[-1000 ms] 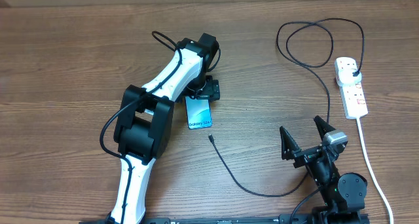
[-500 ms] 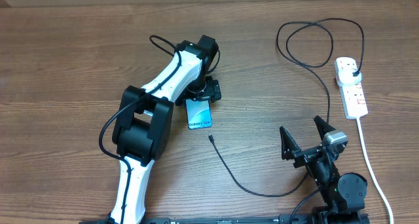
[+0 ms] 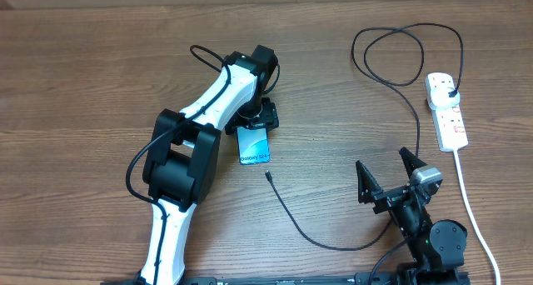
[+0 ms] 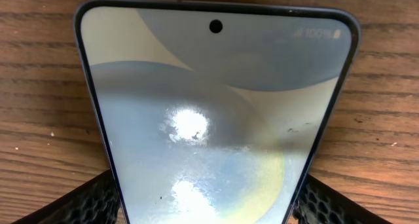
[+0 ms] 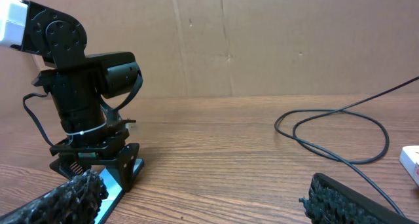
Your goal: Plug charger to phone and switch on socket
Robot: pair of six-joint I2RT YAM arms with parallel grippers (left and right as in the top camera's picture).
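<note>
The phone lies flat on the wooden table, its light blue screen up and its "Galaxy" end toward the front; it fills the left wrist view. My left gripper straddles its far end, and the black pads sit just beside both long edges. The charger cable is thin and black; its connector tip lies loose just in front of the phone. It loops back to a black plug seated in the white socket. My right gripper stands open and empty near the front right.
A thick white cord runs from the socket to the front edge, right of my right arm. The black cable loops widely at the back right and crosses the right wrist view. A cardboard wall stands behind the table.
My left gripper's fingers have drawn in toward the phone's sides. The phone, the cable and the right arm stay where they were.
</note>
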